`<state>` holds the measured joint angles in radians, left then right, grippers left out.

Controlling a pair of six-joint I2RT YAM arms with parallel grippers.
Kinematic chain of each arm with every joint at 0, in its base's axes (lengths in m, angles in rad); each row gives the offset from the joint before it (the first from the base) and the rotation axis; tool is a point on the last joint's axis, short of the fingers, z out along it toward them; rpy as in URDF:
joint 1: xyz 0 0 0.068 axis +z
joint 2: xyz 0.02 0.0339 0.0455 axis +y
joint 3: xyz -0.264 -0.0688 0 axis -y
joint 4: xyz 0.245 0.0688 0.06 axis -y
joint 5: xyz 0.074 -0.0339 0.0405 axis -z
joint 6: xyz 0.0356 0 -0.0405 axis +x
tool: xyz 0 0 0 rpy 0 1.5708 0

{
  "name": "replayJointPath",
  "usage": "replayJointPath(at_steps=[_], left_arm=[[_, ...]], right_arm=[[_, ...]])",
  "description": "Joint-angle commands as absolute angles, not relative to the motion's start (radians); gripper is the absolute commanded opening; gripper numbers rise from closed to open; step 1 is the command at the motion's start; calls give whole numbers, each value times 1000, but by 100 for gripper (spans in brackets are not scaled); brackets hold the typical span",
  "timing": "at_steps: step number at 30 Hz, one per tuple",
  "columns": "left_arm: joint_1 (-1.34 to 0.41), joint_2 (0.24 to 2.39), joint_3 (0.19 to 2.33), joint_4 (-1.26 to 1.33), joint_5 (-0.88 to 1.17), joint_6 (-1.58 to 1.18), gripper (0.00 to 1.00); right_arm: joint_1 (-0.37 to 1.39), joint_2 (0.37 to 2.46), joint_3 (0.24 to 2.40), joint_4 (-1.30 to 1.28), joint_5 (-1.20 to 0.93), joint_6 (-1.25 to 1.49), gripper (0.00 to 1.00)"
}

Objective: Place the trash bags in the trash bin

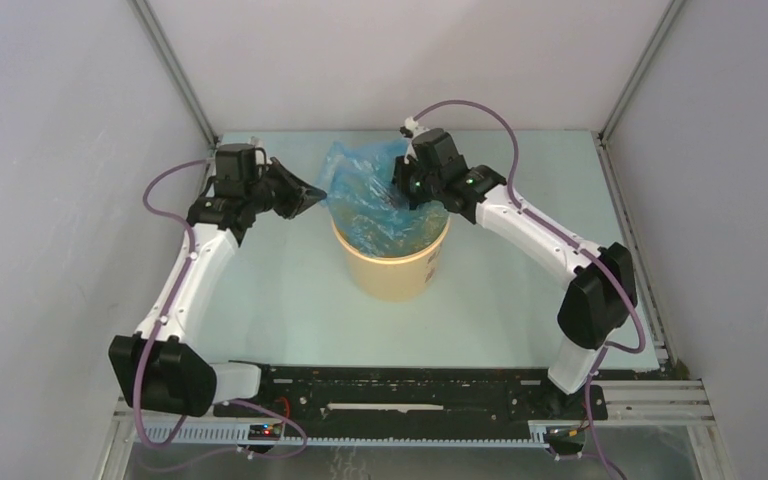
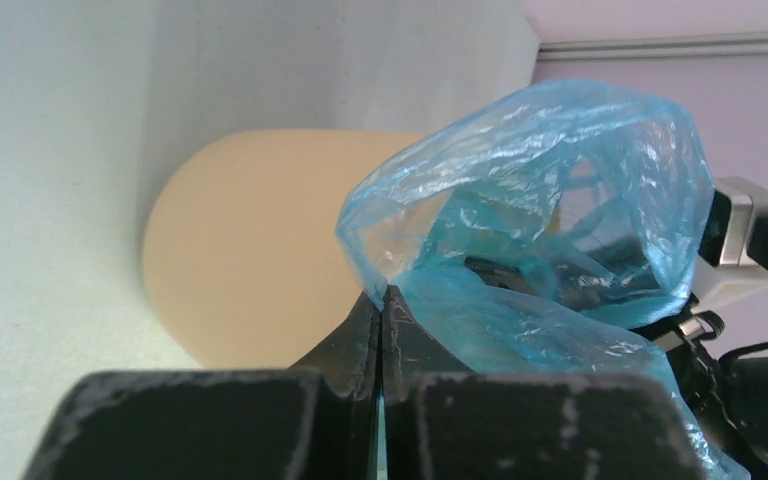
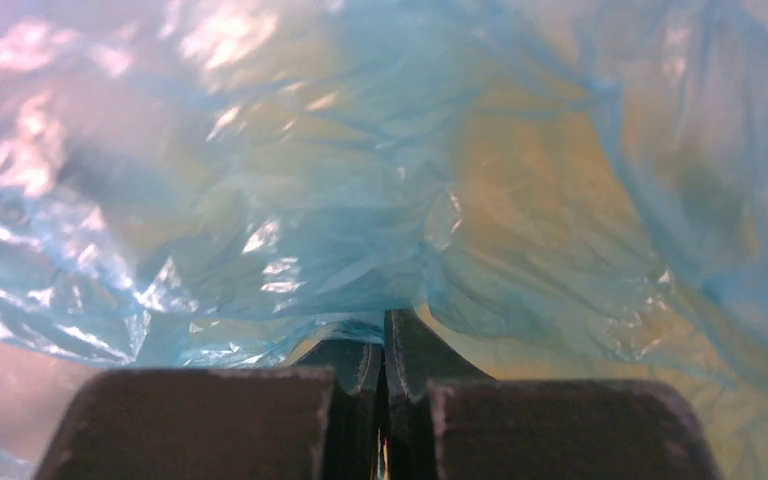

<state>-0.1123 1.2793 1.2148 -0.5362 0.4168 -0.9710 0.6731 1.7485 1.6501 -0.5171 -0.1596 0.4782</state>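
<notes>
trash bags (image 1: pixel 365 195): bunched over the mouth of trash bin (image 1: pixel 392 270), partly inside, mid-surface (image 1: pixel 280 290); left pincer (image 2: pixel 384 297) clamped on left edge, right pincer (image 3: pixel 383 327) clamped on right-side film.

From above, the trash bag (image 1: pixel 365 190) hides the trash bin's (image 1: pixel 392 272) inside and its rim at 12 o'clock. In the right wrist view every edge cuts the bag off.

Pale green bench (image 1: pixel 290 300) mid-frame, grey enclosure walls (image 1: pixel 60 150) left, right and rear, aluminium struts (image 1: pixel 175 70) in upper corners
</notes>
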Motion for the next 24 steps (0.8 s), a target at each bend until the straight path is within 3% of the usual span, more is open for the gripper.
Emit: replayJointPath(at_steps=[1,10,24], left_arm=[[-133,1190,1263,-579,295,-784,0],[-189,1011,1156,-534,212,-698,0],[-296,934,1069,-570,131,-586,0]], right_arm=[[694,1719,1595,-289,-122,464,0],[627,1681,1620,-365,-151,672,0],[512,1643,1603,-312,-529,1099,0]])
